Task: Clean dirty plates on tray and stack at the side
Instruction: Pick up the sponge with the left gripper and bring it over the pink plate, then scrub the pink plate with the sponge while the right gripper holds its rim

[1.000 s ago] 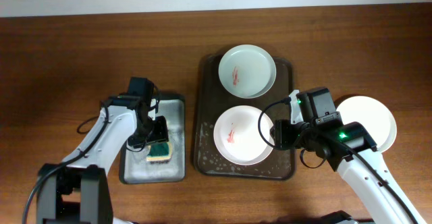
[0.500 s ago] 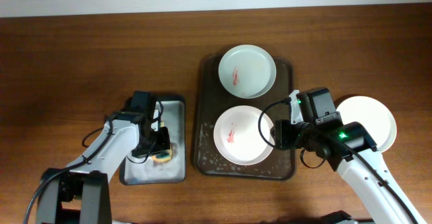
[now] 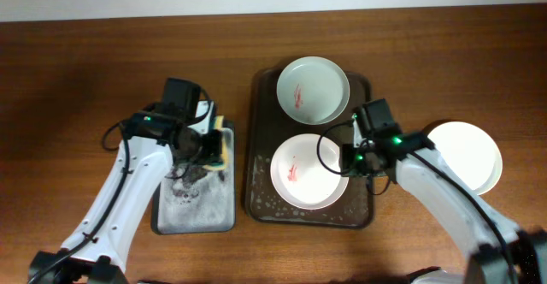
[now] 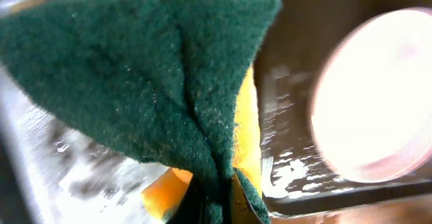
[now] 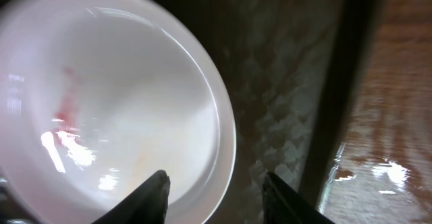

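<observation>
Round white plates (image 3: 309, 171), red-smeared, occupy a dark brown rectangular tray (image 3: 255, 130) on a wooden table (image 3: 77, 79). Left gripper (image 3: 212, 145) clamps a green-yellow sponge (image 4: 135, 69); right gripper (image 5: 214, 183) is partly open.

Counter (image 3: 85, 79): dark wood grain, with a pale strip along the far edge. Three items sit directly on it. Grey metal tray (image 3: 201, 214) with a black rim is left of centre. Large brown tray (image 3: 261, 207) is just beside it on the right, narrow gap between. One white plate (image 3: 474, 151) is on bare wood right of the brown tray. Wood next to that tray's right rim looks wet.
</observation>
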Controlling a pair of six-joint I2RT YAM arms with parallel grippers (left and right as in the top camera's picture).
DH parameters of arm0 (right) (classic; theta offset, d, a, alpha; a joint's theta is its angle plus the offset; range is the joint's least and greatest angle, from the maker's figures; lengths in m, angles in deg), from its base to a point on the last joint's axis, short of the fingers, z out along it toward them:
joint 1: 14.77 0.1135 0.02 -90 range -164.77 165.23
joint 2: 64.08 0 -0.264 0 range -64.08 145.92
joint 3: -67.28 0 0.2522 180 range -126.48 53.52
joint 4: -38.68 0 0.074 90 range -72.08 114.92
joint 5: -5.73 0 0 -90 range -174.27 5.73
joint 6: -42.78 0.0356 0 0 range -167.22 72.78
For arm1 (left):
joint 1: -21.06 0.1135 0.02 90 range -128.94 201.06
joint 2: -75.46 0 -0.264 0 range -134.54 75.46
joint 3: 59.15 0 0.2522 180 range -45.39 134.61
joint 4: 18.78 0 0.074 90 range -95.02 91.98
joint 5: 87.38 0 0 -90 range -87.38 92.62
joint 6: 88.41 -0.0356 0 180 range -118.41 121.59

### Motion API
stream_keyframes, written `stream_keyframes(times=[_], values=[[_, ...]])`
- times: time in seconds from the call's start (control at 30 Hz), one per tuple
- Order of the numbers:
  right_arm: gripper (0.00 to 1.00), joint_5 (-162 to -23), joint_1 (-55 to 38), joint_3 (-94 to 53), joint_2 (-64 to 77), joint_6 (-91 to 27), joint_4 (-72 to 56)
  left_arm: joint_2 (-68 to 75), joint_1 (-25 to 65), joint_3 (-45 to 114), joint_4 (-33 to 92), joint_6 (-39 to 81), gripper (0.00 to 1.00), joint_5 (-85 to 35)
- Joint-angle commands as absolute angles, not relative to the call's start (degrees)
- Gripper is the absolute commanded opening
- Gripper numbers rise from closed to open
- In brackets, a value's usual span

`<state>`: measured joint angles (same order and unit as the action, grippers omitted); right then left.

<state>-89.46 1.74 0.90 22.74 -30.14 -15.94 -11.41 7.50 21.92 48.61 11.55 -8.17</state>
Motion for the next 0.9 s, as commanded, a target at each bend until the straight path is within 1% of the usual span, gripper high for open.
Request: stream_keyframes(times=[0.0, 0.07, 0.13, 0.2, 0.23, 0.33, 0.47, 0.53, 0.63, 0.7, 0.8, 0.87], values=[[0.40, -89.2, 2.0, 0.3, 28.6, -30.4, -14.6, -11.5, 2.1, 22.9, 43.7, 10.1, 0.00, -15.7], [0.36, -89.4, 2.0, 0.3, 31.4, -30.3, -13.5, -12.6, -1.2, 22.9, 41.0, 11.4, 0.00, -15.6], [0.27, -89.6, 2.0, 0.3, 33.6, -30.2, -12.7, -14.5, -4.1, 22.9, 38.7, 14.6, 0.00, -15.7], [0.15, -89.6, 2.0, 0.3, 35.1, -29.8, -12.6, -16.4, -6.1, 22.9, 36.9, 16.4, 0.00, -15.7], [0.04, -89.5, 2.0, 0.3, 36.0, -29.1, -12.3, -18.7, -8.2, 22.9, 35.3, 17.8, 0.00, -15.8], [0.04, -87.9, 2.0, 0.3, 36.5, -26.9, -12.2, -22.4, -11.2, 22.9, 33.1, 19.5, 0.00, -16.6], [0.04, -87.9, 2.0, 0.3, 36.5, -26.8, -12.4, -28.3, -14.7, 22.9, 27.6, 21.7, 0.00, -18.5], [0.04, -87.9, 2.0, 0.3, 36.5, -26.8, -12.8, -31.4, -15.5, 22.9, 25.3, 24.6, 0.00, -18.9], [0.04, -87.9, 2.0, 0.3, 36.5, -26.8, -13.0, -37.7, -16.1, 22.9, 22.2, 28.4, 0.00, -23.6], [0.04, -87.9, 2.0, 0.3, 36.5, -26.8, -13.6, -41.6, -15.9, 22.9, 22.9, 29.9, 0.00, -24.3], [0.04, -87.9, 2.0, 0.3, 36.5, -26.8, -14.1, -43.2, -14.5, 22.9, 26.9, 29.9, 0.00, -19.0], [0.04, -87.9, 2.0, 0.3, 36.5, -26.8, -14.1, -42.8, -12.8, 23.6, 32.3, 29.9, 0.00, -9.9]])
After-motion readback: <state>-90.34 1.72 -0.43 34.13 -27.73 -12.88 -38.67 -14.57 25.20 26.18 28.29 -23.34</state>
